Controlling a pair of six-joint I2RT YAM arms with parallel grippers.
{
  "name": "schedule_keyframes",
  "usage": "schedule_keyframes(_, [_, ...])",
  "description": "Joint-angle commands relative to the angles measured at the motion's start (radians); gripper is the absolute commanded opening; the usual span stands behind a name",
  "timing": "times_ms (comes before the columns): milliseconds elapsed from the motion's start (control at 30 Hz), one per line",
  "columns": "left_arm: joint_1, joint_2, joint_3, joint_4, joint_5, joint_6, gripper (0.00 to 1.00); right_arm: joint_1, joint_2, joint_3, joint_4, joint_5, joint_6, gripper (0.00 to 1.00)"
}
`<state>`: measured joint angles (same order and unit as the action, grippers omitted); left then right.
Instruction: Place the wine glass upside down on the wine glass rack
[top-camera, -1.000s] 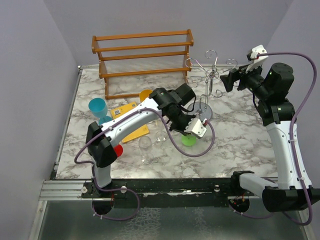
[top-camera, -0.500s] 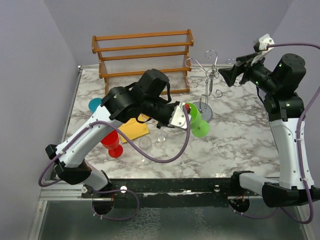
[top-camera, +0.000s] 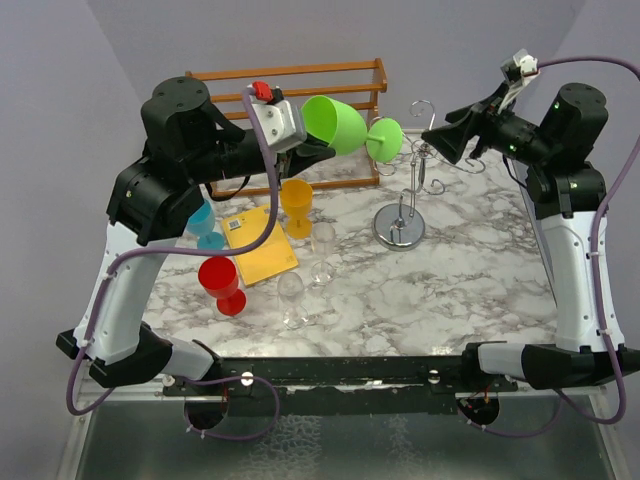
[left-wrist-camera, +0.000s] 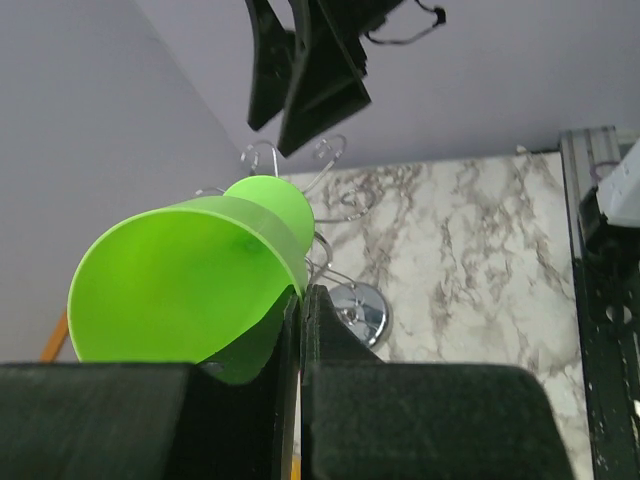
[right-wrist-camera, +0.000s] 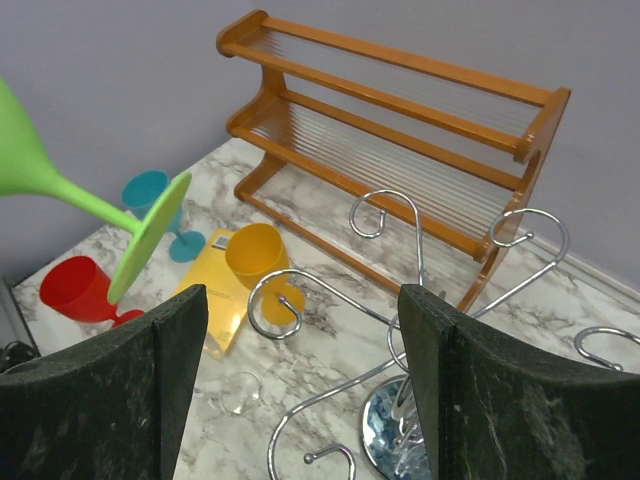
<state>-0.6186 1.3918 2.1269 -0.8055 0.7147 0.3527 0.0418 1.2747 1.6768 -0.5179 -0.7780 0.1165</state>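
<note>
Green wine glass (top-camera: 335, 124) up in the air over the back of the bench (top-camera: 470, 290), tipped almost onto its side, mouth toward the left arm, round foot toward the wine glass rack (top-camera: 403, 205). Close to the rack's curled wire arms, yet apart from them in the right wrist view. Gripped at the bowl's edge by the left hand (top-camera: 303, 150), fingers pressed together on the thin green wall. Right hand (top-camera: 440, 143) level with the rack's top on its far side, fingers spread wide apart.

Rack upright on its shiny round base, right of the bench's middle.

Bench top of white marble pattern with grey veins. Plain pale lilac-grey walls at the left, the back and the right.

By count, on the bench left of the rack: one red glass (top-camera: 222, 283), one orange glass (top-camera: 296, 198), one blue glass (top-camera: 200, 218), two clear glasses (top-camera: 291, 288), all standing. One flat yellow packet (top-camera: 262, 258) among them, with a small pale label near one corner, print too small to read. One brown wooden slatted shelf (top-camera: 290, 98) against the back wall.
</note>
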Motion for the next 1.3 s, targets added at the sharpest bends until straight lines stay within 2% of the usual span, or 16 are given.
schedule_keyframes(0, [0.007, -0.005, 0.047, 0.148, -0.08, -0.115, 0.0, 0.032, 0.045, 0.059, 0.001, -0.062, 0.084, 0.74])
schedule_keyframes(200, [0.007, 0.047, 0.062, 0.234, -0.104, -0.158, 0.0, 0.054, 0.089, 0.079, 0.064, -0.123, 0.173, 0.71])
schedule_keyframes(433, [0.007, 0.103, 0.074, 0.324, -0.175, -0.222, 0.0, 0.062, 0.088, 0.077, 0.08, -0.122, 0.167, 0.64])
schedule_keyframes(600, [0.007, 0.126, 0.072, 0.353, -0.139, -0.251, 0.0, 0.07, 0.092, 0.08, 0.107, -0.111, 0.171, 0.54])
schedule_keyframes(800, [0.007, 0.131, 0.059, 0.376, -0.103, -0.265, 0.0, 0.07, 0.07, 0.044, 0.185, 0.015, 0.249, 0.46])
schedule_keyframes(1133, [0.006, 0.136, 0.033, 0.394, -0.065, -0.271, 0.0, 0.072, 0.097, 0.061, 0.225, 0.002, 0.31, 0.35])
schedule_keyframes(1267, [0.007, 0.143, 0.034, 0.4, -0.055, -0.279, 0.0, 0.072, 0.11, 0.067, 0.223, 0.009, 0.325, 0.24])
